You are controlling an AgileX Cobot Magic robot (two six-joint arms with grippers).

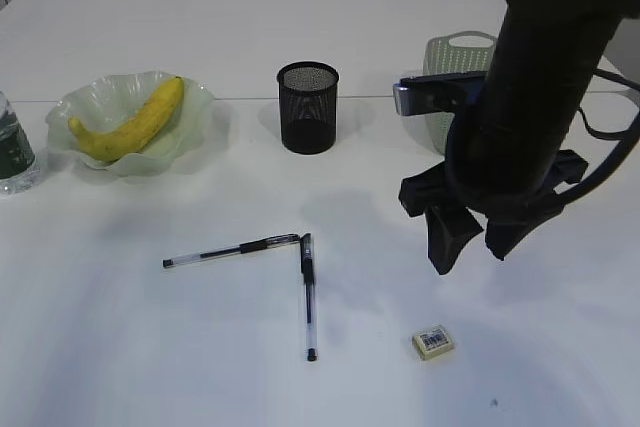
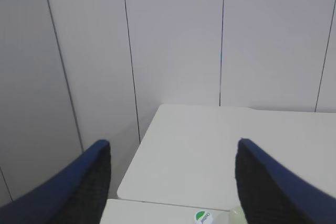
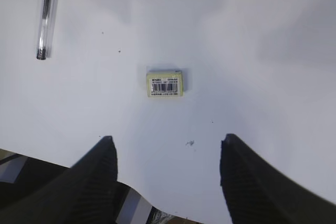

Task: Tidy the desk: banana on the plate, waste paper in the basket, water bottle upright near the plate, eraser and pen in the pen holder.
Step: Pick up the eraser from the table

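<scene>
Desk (image 1: pixel 330 37), plain white and smooth, fills the exterior view, with the ruffled glass plate (image 1: pixel 205 107) at upper left holding the banana (image 1: pixel 135 122), the black mesh pen holder (image 1: pixel 308 107) at upper centre, and two slim pens (image 1: pixel 308 292) lower centre. My right gripper (image 3: pixel 168 174) hangs with jaws spread and empty, the eraser (image 3: pixel 165 84) centred beyond them; the left gripper (image 2: pixel 170 182) is spread and empty too. I judge that small cream block light, slightly rubbery and grippy, best pinched across its short sides.
</scene>
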